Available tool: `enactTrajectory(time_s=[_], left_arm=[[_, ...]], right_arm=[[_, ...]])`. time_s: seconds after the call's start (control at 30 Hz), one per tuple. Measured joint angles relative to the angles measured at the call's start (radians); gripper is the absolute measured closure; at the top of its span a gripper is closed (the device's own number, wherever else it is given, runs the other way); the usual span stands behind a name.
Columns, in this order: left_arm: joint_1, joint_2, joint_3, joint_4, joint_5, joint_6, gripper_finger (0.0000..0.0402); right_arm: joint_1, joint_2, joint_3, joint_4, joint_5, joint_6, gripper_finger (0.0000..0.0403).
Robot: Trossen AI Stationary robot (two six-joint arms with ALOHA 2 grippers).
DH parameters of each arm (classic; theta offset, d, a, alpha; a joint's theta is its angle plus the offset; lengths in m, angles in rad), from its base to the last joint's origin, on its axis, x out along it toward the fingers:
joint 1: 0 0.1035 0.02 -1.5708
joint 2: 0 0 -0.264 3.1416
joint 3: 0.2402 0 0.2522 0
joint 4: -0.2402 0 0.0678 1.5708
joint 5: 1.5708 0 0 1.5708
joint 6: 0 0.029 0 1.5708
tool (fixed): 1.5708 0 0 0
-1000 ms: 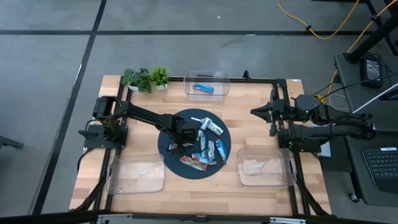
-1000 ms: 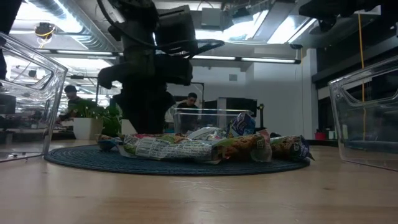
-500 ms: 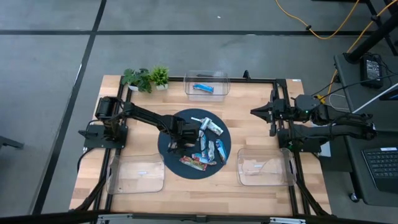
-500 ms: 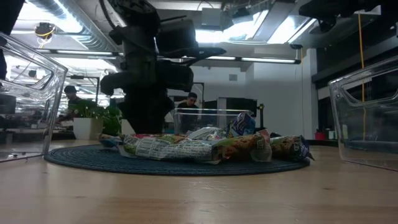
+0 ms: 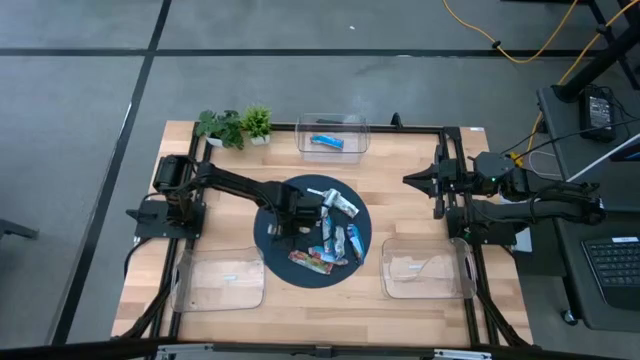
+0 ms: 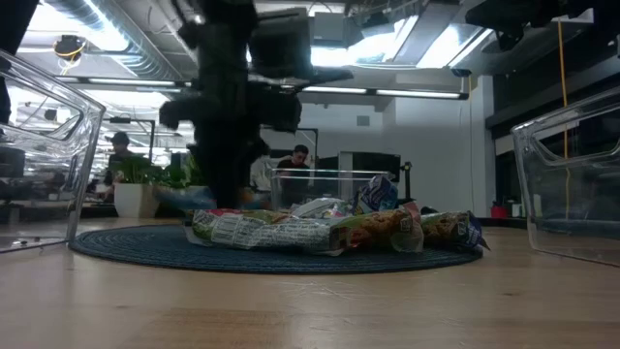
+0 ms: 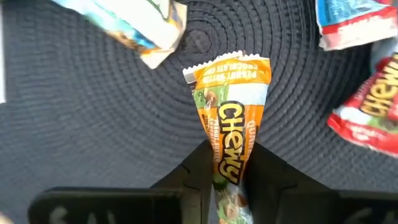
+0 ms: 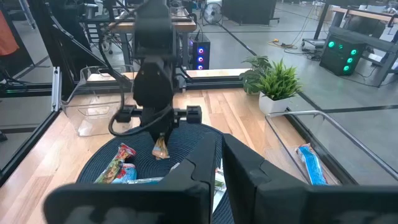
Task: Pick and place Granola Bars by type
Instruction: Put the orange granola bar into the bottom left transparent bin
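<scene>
Left wrist view: left tool (image 7: 227, 163) clamped on orange granola bar (image 7: 231, 127), long axis pointing away; right tool (image 8: 221, 163) together, idle far right.

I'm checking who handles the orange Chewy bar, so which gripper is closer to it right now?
Left. The left gripper is shut on the orange Chewy bar above the dark round mat. The right gripper waits off the mat, near the table's right edge.

Round dark woven mat (image 5: 281, 252) at table centre, three clear plastic bins (image 5: 219, 281) (image 5: 428, 270) (image 5: 333, 135) stood around it, two small potted plants (image 5: 233, 126) at the far corner, wooden table (image 5: 410, 212), people (image 6: 299, 160) beyond.
</scene>
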Motion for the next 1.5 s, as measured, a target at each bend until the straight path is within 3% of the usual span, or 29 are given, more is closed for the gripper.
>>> enactTrajectory(time_s=[0.13, 0.37, 0.6, 0.83, 1.03, 1.23, 1.5], left_arm=[[0.0, -0.021, 0.078, -0.101, -0.07, 0.06, 0.0337], [0.025, -0.078, 0.15, -0.1, -0.137, 0.056, 0.034], [0.053, -0.133, 0.155, -0.073, -0.155, 0.033, 0.034], [0.047, -0.235, 0.155, -0.075, -0.244, -0.033, 0.0341], [-0.001, -0.391, 0.155, -0.167, -0.256, -0.162, 0.0341], [-0.125, -0.556, 0.155, -0.329, -0.248, -0.411, 0.0341], [-0.294, -0.64, 0.155, -0.357, -0.316, -0.596, 0.0341]], right_arm=[[0.0, 0.0, 0.0, 0.0, 0.0, -0.002, 0.037], [0.0, 0.0, 0.0, 0.0, 0.002, -0.002, 0.037], [0.0, 0.0, 0.0, 0.0, 0.002, 0.007, 0.037], [0.0, 0.0, 0.0, 0.014, 0.002, 0.013, 0.037], [0.0, 0.005, 0.0, 0.063, 0.002, -0.034, 0.037], [0.0, 0.005, 0.0, 0.083, 0.003, -0.036, 0.037], [0.0, 0.007, 0.0, 0.093, 0.003, -0.012, 0.037]])
